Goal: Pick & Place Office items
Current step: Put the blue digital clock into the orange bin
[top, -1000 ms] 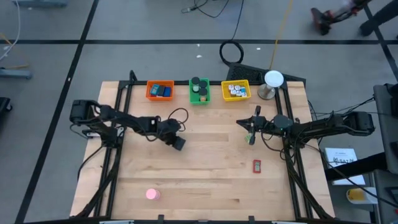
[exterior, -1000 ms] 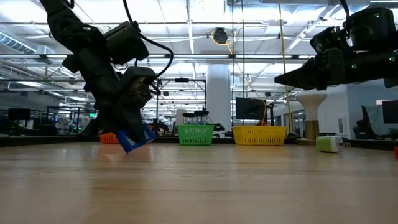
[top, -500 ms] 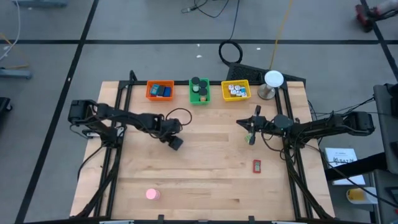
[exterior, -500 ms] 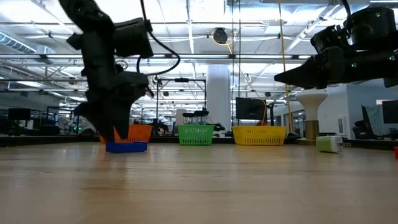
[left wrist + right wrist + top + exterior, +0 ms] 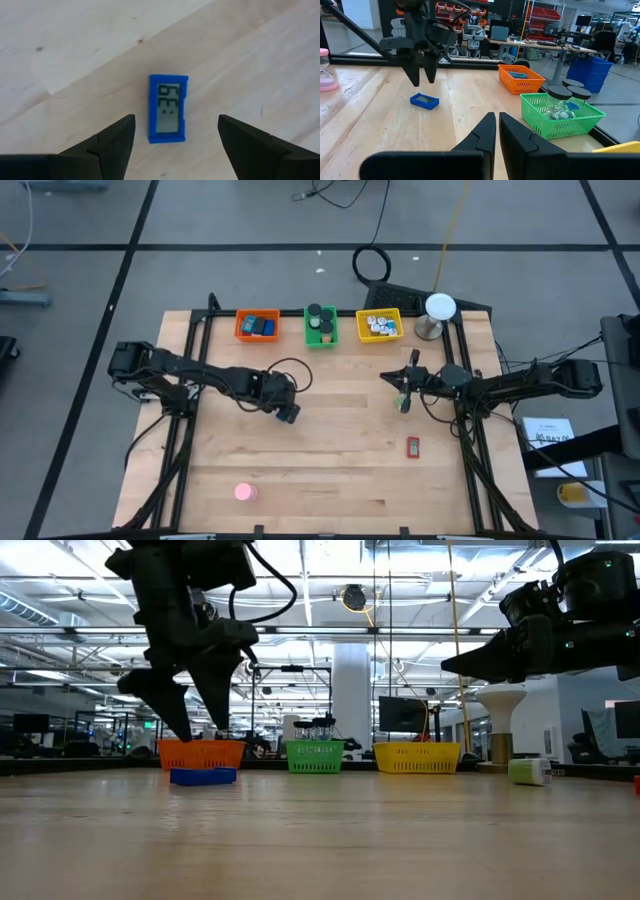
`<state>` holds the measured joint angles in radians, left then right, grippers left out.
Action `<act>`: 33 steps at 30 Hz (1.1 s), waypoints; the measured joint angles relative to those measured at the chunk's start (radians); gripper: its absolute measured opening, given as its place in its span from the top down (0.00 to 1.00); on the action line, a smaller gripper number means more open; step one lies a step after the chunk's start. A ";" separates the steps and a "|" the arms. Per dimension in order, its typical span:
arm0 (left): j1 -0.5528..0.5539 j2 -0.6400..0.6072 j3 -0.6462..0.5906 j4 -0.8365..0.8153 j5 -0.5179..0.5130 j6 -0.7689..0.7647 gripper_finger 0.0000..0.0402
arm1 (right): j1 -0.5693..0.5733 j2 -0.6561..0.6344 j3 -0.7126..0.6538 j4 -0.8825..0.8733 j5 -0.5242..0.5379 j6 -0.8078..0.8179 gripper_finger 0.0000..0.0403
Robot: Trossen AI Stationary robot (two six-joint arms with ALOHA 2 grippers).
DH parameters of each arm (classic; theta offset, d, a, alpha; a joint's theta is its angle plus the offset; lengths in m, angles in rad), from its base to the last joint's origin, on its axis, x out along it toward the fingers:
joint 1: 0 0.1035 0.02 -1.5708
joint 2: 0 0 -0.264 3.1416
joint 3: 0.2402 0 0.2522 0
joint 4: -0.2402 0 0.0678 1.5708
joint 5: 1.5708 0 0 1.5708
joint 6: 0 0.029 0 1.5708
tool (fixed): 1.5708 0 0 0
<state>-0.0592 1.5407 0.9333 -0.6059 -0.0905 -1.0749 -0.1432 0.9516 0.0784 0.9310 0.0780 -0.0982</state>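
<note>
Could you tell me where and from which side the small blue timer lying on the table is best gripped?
Probably from straight above, across the blue timer's two long edges. It lies flat, display up, so only its narrow width suits the jaws. The open left gripper hangs above it, fingers either side.

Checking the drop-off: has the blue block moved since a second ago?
Yes. The blue block dropped from its tilted, lifted spot to lie flat on the table, just below the orange bin in the low view; the open left hand hangs above.

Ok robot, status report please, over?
Left gripper jaws open, above the small blue rectangular timer lying flat on the wooden table. Right gripper jaws shut, empty, waiting mid-table. Nothing blocking.
</note>
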 joint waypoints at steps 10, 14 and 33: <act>-0.028 0.102 0.000 0.023 -0.018 0.006 0.28 | 0.000 0.000 0.000 0.000 0.000 0.000 0.96; -0.019 0.152 0.000 0.024 -0.020 0.000 0.28 | 0.000 0.000 0.000 0.002 0.000 0.000 0.96; 0.014 0.147 0.000 -0.022 -0.041 -0.018 0.67 | 0.000 0.000 0.000 0.000 0.000 0.000 0.96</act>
<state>-0.0454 1.6881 0.9333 -0.6276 -0.1318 -1.0925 -0.1432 0.9516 0.0784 0.9310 0.0776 -0.0982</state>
